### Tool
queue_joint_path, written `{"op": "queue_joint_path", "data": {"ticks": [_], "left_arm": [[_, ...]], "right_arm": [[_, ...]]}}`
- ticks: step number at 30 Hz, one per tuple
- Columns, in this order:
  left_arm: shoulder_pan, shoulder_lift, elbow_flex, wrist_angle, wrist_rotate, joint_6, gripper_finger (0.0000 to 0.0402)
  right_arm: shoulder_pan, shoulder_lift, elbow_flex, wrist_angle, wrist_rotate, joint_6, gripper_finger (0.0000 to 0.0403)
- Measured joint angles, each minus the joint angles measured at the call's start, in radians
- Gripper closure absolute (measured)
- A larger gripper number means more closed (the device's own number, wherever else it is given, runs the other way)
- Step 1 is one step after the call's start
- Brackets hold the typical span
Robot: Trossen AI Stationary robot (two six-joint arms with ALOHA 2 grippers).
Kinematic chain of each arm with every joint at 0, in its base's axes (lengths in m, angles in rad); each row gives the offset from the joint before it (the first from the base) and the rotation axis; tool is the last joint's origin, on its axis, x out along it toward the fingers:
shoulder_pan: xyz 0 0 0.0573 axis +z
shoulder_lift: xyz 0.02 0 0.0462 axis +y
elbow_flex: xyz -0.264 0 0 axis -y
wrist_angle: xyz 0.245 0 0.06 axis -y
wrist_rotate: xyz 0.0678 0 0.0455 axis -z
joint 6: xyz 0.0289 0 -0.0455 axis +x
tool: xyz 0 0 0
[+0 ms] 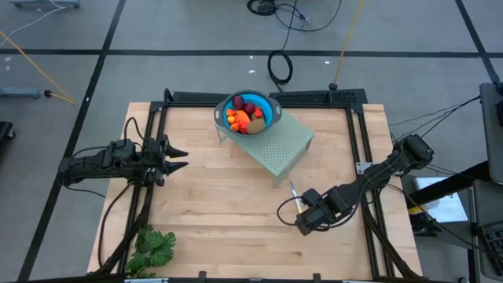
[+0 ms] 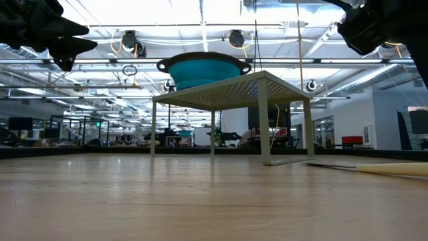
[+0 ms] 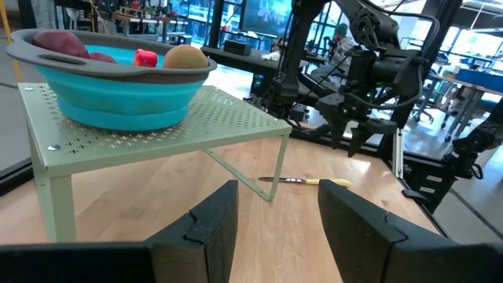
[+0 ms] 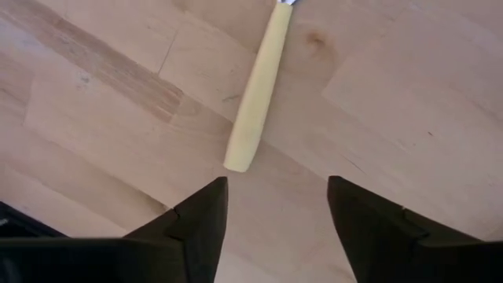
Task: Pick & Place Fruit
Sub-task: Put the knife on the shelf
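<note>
Nearest me, my right gripper (image 4: 275, 208) hangs with fingers half open just above the yellow knife handle (image 4: 256, 94) (nothing held). My left gripper (image 1: 174, 157) waits at the table's left edge, fingers parted. Farther back, the fruit (image 1: 246, 116) sits in the teal colander (image 1: 267, 104) atop the perforated green stand (image 1: 287, 141).

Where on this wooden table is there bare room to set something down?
Open wood spans the middle, between the left gripper, the pale green perforated metal stand and the leafy green bunch. It is crowded near the right gripper over the yellow-handled knife, and in the fruit-filled teal bowl.
</note>
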Motion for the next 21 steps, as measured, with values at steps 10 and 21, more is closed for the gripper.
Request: {"op": "queue_joint_path", "data": {"ticks": [10,21], "left_arm": [[0.000,0.000,0.000,0.000,0.000,0.000,0.0224],[0.000,0.000,0.000,0.000,0.000,-0.008,0.0224]], "right_arm": [[-0.026,0.000,0.000,0.029,0.054,0.033,0.0204],[-0.037,0.000,0.000,0.039,0.058,0.026,0.0204]]}}
